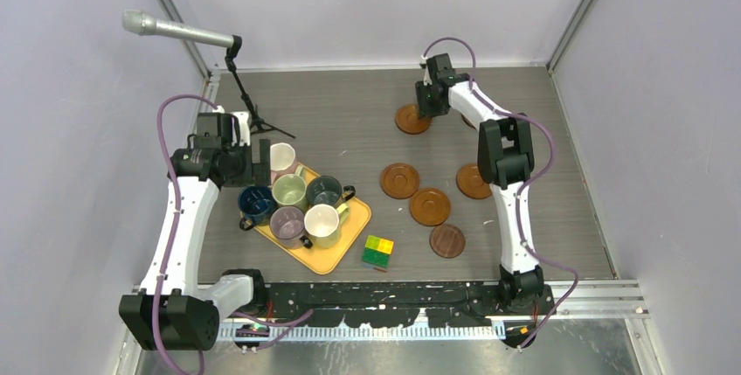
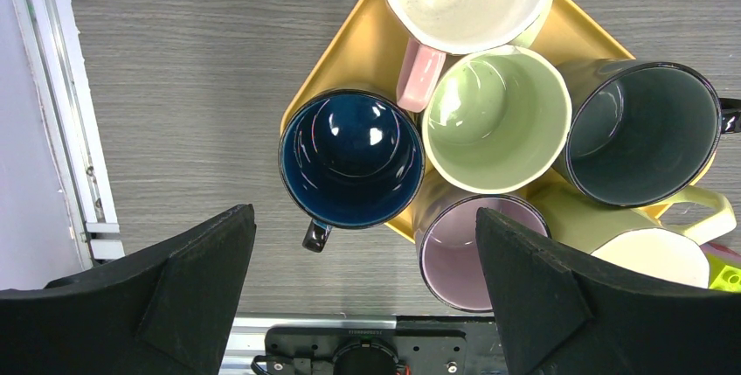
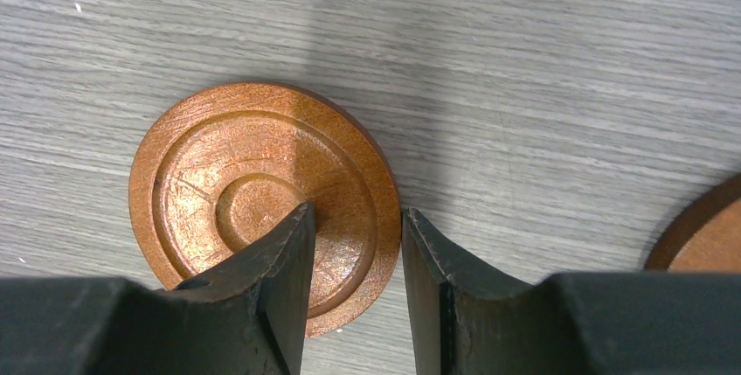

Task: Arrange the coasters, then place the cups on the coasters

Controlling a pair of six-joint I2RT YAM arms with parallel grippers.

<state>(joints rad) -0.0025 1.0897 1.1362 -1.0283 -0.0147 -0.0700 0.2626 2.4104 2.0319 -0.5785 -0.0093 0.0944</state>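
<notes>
The reddish-brown coaster [image 3: 236,191] lies flat on the grey table [image 3: 542,60] at the upper centre of the overhead view. The right gripper [image 3: 356,226] straddles its rim, one finger over the disc and one just outside it, jaws partly closed; whether they clamp it cannot be told. Four further coasters [image 1: 430,206] lie apart at centre right, the lowest one darker, and the six mugs [image 1: 289,191] stand packed on the orange tray [image 1: 336,254] at lower left, with the left gripper [image 2: 364,213] spread wide above them.
</notes>
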